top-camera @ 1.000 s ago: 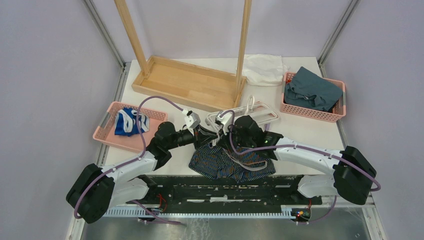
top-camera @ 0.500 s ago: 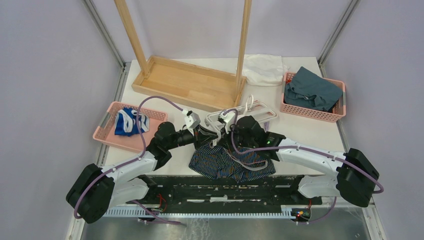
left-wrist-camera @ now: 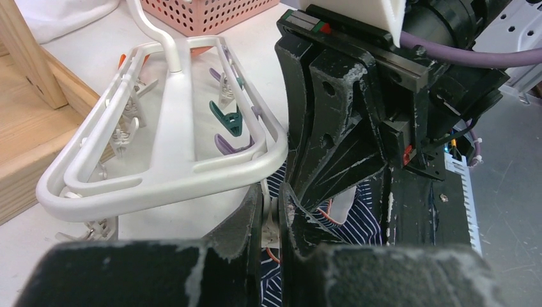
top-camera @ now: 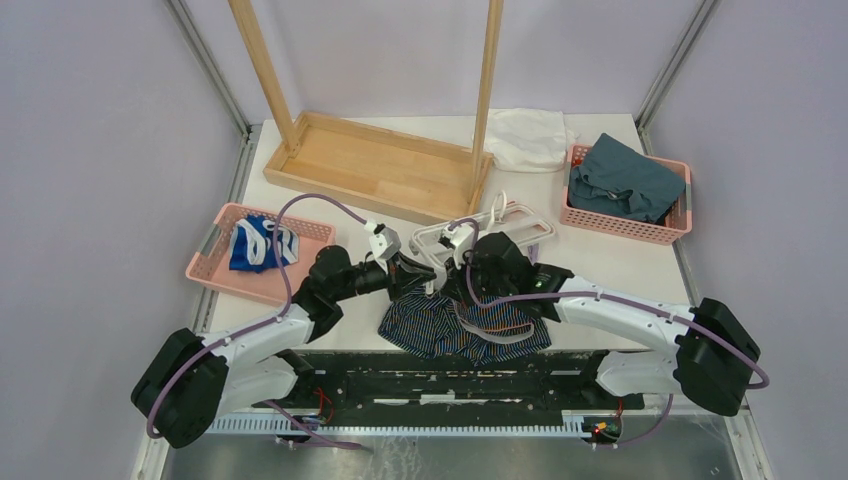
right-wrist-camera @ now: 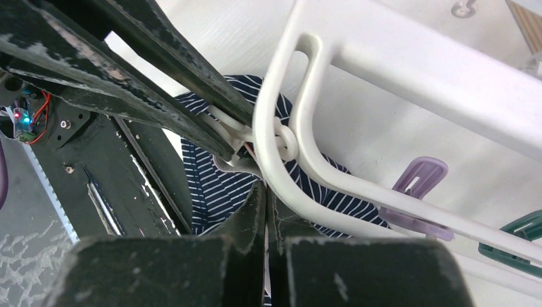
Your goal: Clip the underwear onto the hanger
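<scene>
Grey-walled cell with a white desk (top-camera: 620, 270). The underwear (top-camera: 450, 325) lies crumpled on the desk directly beneath both sets of fingers, and its far edge rises in a peak between them. The right fingers (right-wrist-camera: 252, 217) are clenched and appear to pinch that raised edge, a hold that would offer the cloth up to a clip. The left fingers (left-wrist-camera: 246, 224) are clamped on a white clip (left-wrist-camera: 271, 225) hanging from the nearest bar of the hanger (left-wrist-camera: 172, 173), presumably squeezing its tails to spread its mouth. Whether the mouth is spread cannot be told. The hanger extends beyond the fingers, with a purple clip (right-wrist-camera: 418, 176) and a green clip (left-wrist-camera: 227, 118) untouched farther along. The step in hand is judged to be feeding cloth into the clip; no bite on the cloth is visible. Farther beyond stands a wooden rack (top-camera: 370, 165). Well out to either side of the fingers lie two pink baskets (top-camera: 215, 255).
</scene>
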Motion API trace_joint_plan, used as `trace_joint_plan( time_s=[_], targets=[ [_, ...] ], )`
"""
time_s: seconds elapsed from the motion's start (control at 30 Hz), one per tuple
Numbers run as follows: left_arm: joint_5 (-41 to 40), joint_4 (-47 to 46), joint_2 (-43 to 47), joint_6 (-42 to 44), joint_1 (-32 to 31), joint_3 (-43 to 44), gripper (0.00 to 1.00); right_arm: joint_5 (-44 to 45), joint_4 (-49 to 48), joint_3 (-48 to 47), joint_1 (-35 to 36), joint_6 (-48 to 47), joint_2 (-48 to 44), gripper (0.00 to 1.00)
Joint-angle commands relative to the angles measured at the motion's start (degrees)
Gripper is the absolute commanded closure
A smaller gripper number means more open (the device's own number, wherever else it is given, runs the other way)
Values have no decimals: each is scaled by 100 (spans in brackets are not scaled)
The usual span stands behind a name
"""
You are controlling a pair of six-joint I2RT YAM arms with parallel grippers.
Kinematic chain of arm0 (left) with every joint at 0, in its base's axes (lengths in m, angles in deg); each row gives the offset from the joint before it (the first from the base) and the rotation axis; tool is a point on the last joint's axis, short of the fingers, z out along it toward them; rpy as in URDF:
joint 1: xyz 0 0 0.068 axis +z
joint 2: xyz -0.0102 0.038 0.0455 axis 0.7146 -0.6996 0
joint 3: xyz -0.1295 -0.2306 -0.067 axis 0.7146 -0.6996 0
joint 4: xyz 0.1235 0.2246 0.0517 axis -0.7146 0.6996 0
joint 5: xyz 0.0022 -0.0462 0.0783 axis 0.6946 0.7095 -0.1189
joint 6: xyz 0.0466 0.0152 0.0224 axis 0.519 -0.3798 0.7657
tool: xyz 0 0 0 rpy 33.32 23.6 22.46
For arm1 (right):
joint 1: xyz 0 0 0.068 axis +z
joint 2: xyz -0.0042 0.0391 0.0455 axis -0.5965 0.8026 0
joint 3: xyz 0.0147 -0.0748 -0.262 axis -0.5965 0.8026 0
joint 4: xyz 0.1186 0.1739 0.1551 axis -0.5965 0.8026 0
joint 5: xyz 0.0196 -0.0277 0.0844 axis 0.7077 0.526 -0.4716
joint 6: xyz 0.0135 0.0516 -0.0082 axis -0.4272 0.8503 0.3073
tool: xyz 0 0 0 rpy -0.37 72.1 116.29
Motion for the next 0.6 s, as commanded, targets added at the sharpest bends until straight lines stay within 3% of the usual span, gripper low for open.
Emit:
trace_joint_plan(
  time_s=[0.0,0.57],
  targets=[
    [252,-296,159,259,-76,22,97,61,51,-220,-68,182,-184,100],
    [43,214,175,639,-206,112,97,-94,455,-204,-202,456,-374,99]
  ],
)
